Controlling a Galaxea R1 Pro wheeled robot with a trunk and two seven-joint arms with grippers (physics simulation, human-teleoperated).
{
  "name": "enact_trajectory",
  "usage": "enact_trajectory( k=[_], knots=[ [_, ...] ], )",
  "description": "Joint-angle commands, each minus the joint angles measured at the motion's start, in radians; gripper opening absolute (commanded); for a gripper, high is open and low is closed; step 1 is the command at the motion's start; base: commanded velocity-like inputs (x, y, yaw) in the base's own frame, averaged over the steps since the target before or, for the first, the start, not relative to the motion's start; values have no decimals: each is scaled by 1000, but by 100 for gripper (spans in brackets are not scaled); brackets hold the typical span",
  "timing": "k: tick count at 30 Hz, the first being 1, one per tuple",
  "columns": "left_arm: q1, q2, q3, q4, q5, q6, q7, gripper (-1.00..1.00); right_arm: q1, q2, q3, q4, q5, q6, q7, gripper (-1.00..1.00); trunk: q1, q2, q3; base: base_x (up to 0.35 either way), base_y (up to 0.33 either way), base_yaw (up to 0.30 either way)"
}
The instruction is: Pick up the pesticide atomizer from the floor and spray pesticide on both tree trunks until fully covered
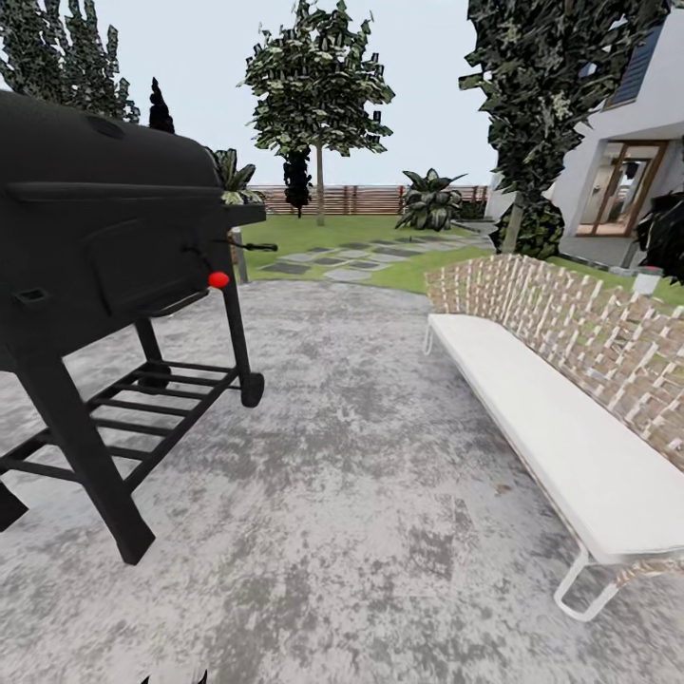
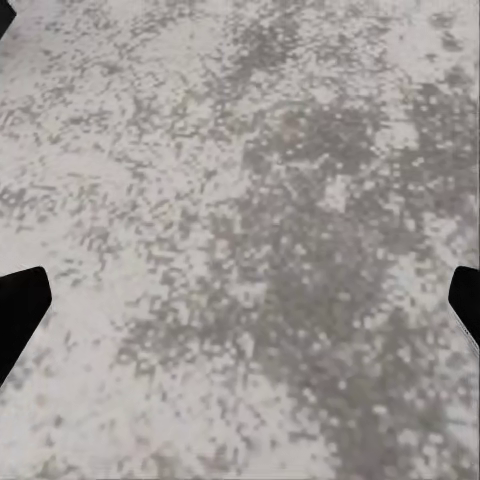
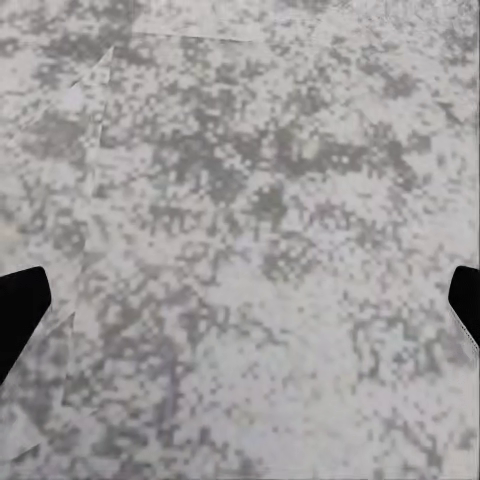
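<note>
Both the left gripper (image 2: 240,300) and right gripper (image 3: 240,300) are spread wide over grey patio (image 1: 361,494); black grill (image 1: 104,247) left, white bench (image 1: 560,437) right, lawn (image 1: 313,233) far.

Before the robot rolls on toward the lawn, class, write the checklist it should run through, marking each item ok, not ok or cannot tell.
1. Path ahead open: ok; grey paving runs between the black barbecue grill and the white bench.
2. Lawn in sight: ok; grass with stepping slabs before the wooden fence.
3. Tree spotted: ok; leafy tree on the lawn.
4. Atomizer located: cannot tell.
5. Left gripper empty: ok, fingers wide apart over paving.
6. Right gripper empty: ok, likewise.
</note>
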Motion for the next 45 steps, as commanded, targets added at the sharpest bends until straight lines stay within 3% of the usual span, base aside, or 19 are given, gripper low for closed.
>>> enact_trajectory(
  k=[1,13,45],
  knots=[
    [-1,0,2,1,1,-3,0,100,0,-1,3,1,2,-3,0,100,0,0,-1,339,75,0],
    [-1,0,2,1,1,-3,0,100,0,-1,-1,1,2,-3,0,100,0,0,-1,339,65,-133],
    [-1,0,2,1,1,-3,0,100,0,-2,2,2,3,-6,0,100,0,0,-1,339,1,-3]
  ],
)
